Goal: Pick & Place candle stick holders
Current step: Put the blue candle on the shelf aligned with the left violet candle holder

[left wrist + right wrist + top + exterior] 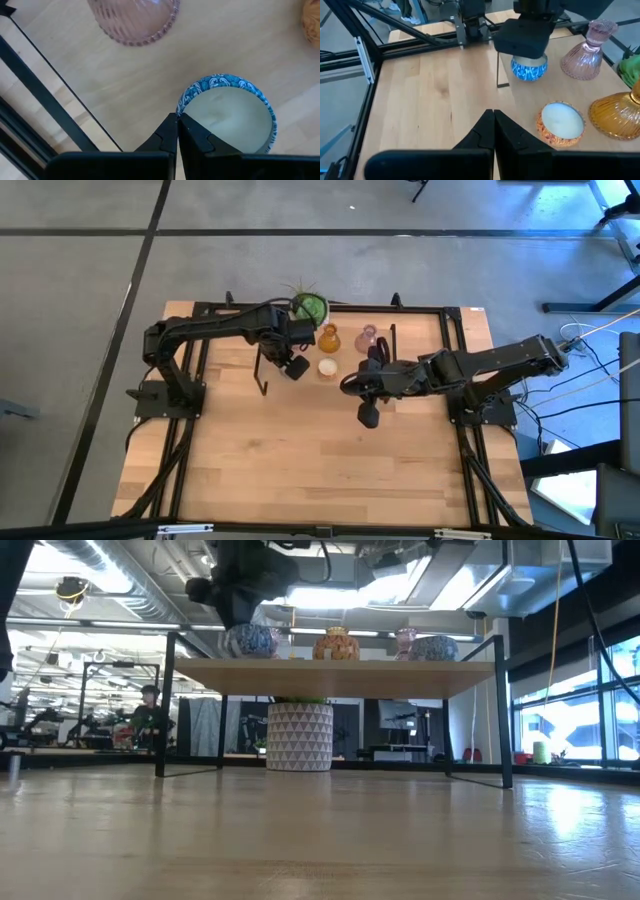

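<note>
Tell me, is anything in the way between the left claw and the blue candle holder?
Nothing visible is. The left gripper, fingers shut, sits right at the rim of the blue candle holder, with only bare shelf around; touching is unclear.

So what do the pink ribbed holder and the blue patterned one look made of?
The pink ribbed holder looks like translucent pressed glass: light passes through its fluted, glossy body. The blue patterned holder looks like glazed ceramic or printed tin, opaque with a blue-and-white swirl wall around a cream, wax-like fill; the views leave that open.
</note>
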Tool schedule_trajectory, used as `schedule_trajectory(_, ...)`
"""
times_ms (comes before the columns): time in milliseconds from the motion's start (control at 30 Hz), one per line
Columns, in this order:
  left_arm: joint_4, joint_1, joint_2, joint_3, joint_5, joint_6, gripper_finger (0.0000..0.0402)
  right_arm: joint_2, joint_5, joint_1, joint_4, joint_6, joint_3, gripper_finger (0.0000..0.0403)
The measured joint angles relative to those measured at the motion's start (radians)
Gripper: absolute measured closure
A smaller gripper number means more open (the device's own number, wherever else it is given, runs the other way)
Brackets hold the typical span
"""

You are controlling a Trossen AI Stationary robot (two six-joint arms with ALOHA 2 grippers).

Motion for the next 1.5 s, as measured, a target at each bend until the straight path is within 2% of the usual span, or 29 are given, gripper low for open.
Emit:
schedule_trajectory(333,-0.005,0.008,0.001,0.000,0.003,0.013,0.0399,-0.008,0.000,0.014,-0.005,0.000,0.000,0.0403)
schedule_trajectory(533,-0.018,0.009,0.001,0.000,-0.020,0.021,0.0399,-0.007,0.048,0.033,-0.005,0.002,0.000,0.0403)
schedule_trajectory(900,-0.025,0.009,0.001,0.000,-0.032,0.046,0.0393,-0.007,0.058,0.034,-0.005,0.009,0.000,0.0403)
schedule_trajectory(1500,-0.027,0.008,0.000,0.011,-0.045,0.121,0.0322,-0.006,0.061,0.034,-0.004,0.011,0.000,0.0403)
